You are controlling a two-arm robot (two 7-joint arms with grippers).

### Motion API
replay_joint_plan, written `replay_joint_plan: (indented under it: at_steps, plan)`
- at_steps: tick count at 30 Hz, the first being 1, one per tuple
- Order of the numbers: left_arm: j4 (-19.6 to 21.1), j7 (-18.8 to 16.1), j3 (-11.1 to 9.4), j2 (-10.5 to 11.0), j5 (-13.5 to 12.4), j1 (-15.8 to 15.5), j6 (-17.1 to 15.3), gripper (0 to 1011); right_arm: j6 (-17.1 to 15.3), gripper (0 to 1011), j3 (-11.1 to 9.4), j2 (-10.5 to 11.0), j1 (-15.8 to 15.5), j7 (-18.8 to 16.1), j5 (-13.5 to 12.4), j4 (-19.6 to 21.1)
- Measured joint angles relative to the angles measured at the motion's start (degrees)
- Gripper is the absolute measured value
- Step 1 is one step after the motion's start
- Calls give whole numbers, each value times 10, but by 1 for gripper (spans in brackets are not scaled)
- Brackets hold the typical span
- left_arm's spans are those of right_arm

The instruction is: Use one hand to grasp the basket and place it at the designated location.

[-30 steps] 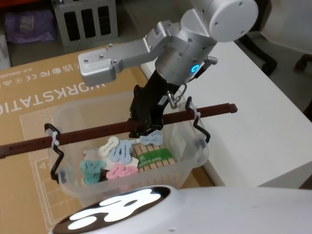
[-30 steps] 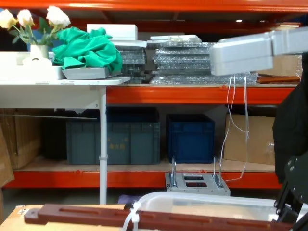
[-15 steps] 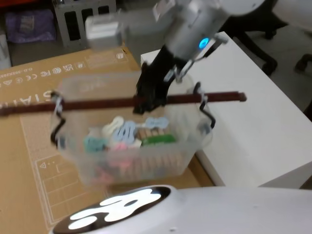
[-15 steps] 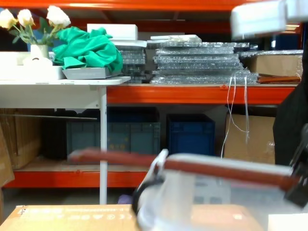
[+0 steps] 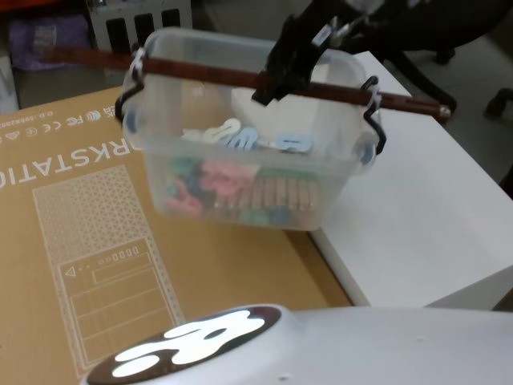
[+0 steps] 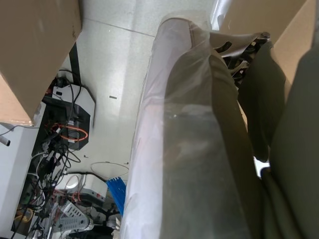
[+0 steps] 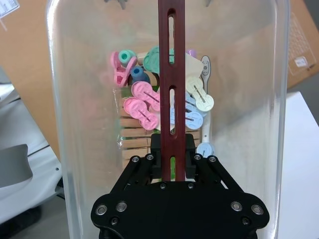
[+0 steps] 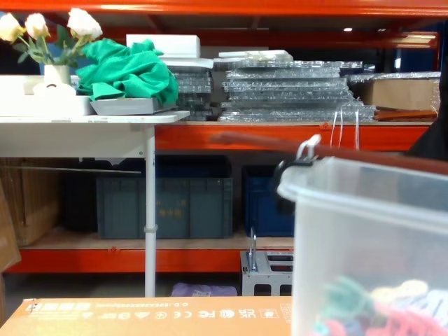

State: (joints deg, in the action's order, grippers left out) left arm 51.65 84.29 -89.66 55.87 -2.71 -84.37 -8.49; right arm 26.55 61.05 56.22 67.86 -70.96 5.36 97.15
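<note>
The right gripper [image 7: 172, 148] has its jaws clamped on the bar handle [image 5: 200, 72] near its middle, likely for balance. The basket [image 5: 329, 152] hangs in the upper centre of the head view, above the cardboard sheet [image 5: 80, 200] and beside the white surface [image 5: 417, 200].

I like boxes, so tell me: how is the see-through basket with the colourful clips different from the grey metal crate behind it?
The basket is cloudy see-through plastic, so its clips show; the grey crate is solid metal with slots. The basket hangs in the air, held by the right pincer on its brown bar handle; the grey crate stands low down beyond the cardboard. Both are boxy containers.
</note>
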Motion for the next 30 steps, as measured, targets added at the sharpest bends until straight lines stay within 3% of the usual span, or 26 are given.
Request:
replay_joint_plan:
  at_steps: [5, 13, 30]
  plan:
    - [0, 0, 0, 0, 0, 0, 0, 0, -17, 239, -18, 18, 4, -6, -13, -18]
    - [0, 0, 0, 0, 0, 0, 0, 0, -33, 239, -35, 29, 6, -9, -15, -43]
    - [0, 0, 0, 0, 0, 0, 0, 0, -92, 239, -63, 46, 11, -15, 18, -130]
